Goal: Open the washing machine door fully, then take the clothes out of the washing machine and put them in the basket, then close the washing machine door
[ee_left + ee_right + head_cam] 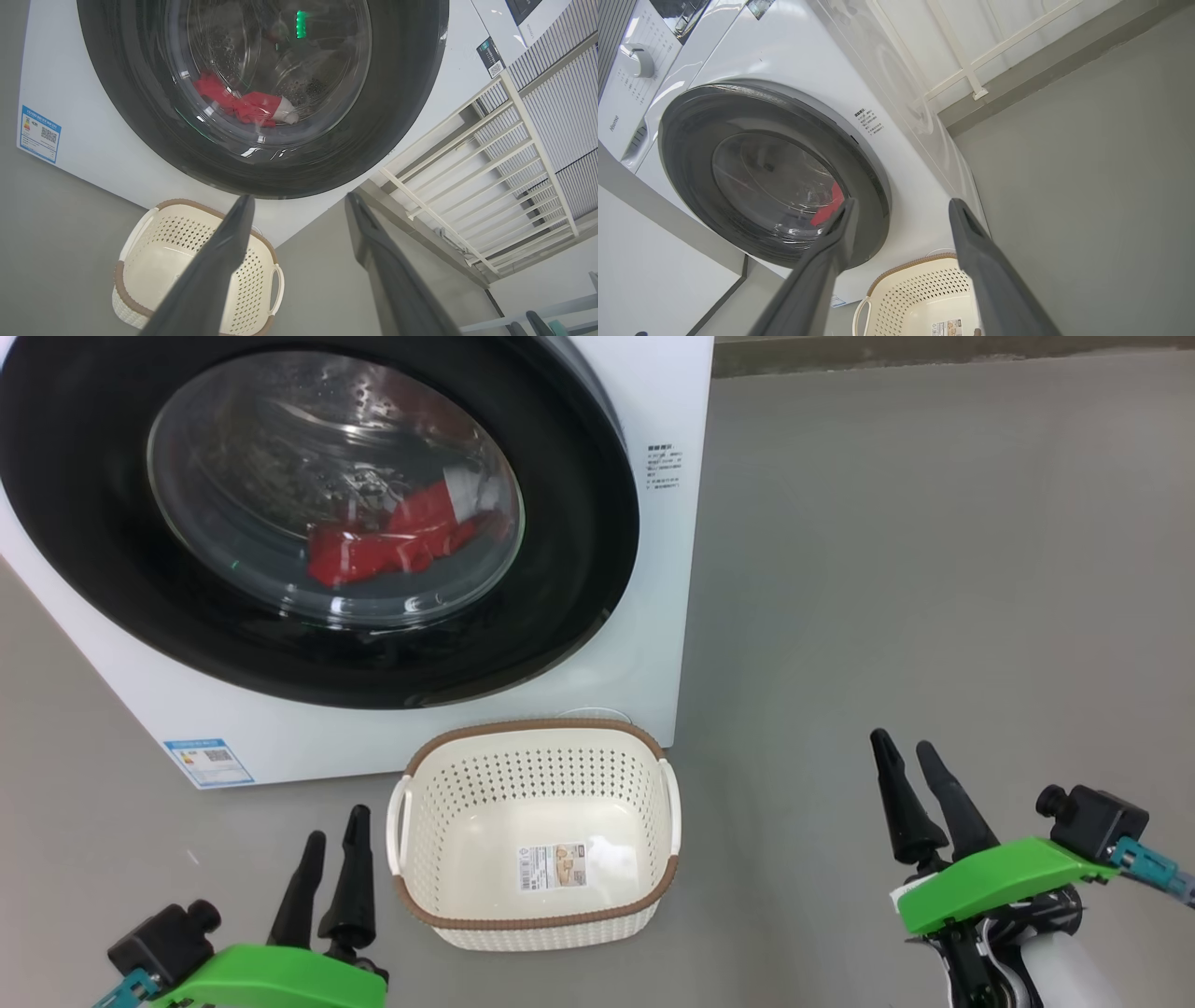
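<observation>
With both my left gripper (329,845) and right gripper (913,761) spread empty, I see the soft, bright red clothes (397,537) behind the shut glossy black-rimmed round door (569,579), which I'd grab at its stiff rim.

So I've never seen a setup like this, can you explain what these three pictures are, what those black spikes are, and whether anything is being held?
It is a two-armed robot facing a washing machine. One picture looks down from its head; the other two come from cameras on each wrist, looking along that arm's two fingers. The black spikes are those fingers: the left gripper at lower left, the right gripper at lower right. Both have their jaws open and hold nothing. The washing machine door is shut, with red clothes visible through its glass. On the grey floor in front stands a cream basket, with just a sticker inside.
</observation>
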Robot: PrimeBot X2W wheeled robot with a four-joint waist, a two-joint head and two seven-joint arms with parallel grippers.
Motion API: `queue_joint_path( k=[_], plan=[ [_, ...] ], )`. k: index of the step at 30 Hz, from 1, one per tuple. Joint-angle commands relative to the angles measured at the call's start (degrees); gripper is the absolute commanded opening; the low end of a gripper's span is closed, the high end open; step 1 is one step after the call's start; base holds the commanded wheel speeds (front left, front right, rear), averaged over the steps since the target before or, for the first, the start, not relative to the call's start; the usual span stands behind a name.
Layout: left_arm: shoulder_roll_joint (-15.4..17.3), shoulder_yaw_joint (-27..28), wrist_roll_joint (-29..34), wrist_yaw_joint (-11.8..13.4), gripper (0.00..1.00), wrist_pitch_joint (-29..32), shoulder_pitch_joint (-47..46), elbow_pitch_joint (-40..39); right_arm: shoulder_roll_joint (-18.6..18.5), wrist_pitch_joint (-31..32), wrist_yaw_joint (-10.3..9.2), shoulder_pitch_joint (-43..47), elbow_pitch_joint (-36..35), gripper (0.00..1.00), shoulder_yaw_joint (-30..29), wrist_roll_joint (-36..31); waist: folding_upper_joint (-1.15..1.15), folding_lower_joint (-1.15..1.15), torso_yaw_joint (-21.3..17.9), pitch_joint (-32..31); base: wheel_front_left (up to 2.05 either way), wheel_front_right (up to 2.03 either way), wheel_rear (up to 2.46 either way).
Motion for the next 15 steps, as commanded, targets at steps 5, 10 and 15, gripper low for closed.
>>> queue_joint_path(
  k=[5,10,15],
  plan=[
    [1.1,0.7,3.4,0.7,1.0,-1.4,-2.9,-1.9,-0.5,-1.5,0.02,-3.6,-1.3,1.0,1.0,-3.0,0.0,0.0,-0.1,-0.2,0.0,0.0,0.0],
    [1.1,0.8,5.1,1.9,1.0,-2.1,-3.6,-2.1,-0.6,-2.1,0.02,-4.2,-1.1,1.0,1.1,-4.0,0.0,0.0,-0.1,-0.3,0.0,0.0,0.0],
    [1.2,0.0,6.9,1.5,1.0,-3.0,-4.4,-2.5,-0.7,-3.0,0.02,-5.1,-0.4,1.0,1.7,-6.0,0.0,0.0,-0.2,-0.2,0.0,0.0,0.0]
  ],
)
